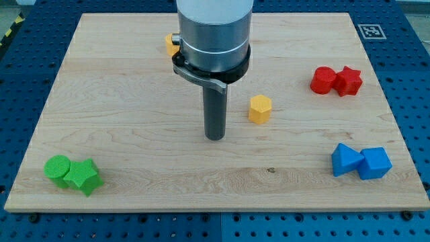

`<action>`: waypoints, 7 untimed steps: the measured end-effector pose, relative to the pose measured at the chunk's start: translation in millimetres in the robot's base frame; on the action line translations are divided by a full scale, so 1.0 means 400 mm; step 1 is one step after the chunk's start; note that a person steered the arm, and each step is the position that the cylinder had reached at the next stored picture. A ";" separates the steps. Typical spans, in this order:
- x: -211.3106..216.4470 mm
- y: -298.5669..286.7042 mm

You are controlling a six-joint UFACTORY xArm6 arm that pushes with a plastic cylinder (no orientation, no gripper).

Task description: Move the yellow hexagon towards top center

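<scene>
just one camera here, parked above the bench's (134, 81) near edge, angled down, whole board in frame

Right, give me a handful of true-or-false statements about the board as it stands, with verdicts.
1. My tip touches the yellow hexagon. False: it sits apart, to the hexagon's left in the view.
2. Two red blocks touch at the view's right. True.
3. The green blocks lie at the view's top right. False: bottom left.
4. Two blue blocks sit at the view's bottom right. True.
5. A second yellow block is partly hidden behind the arm. True.
</scene>
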State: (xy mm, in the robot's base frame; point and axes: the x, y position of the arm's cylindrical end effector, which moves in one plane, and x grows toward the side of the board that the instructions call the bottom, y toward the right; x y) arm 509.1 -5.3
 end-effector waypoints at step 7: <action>-0.028 0.213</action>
State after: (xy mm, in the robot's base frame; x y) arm 497.9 79.8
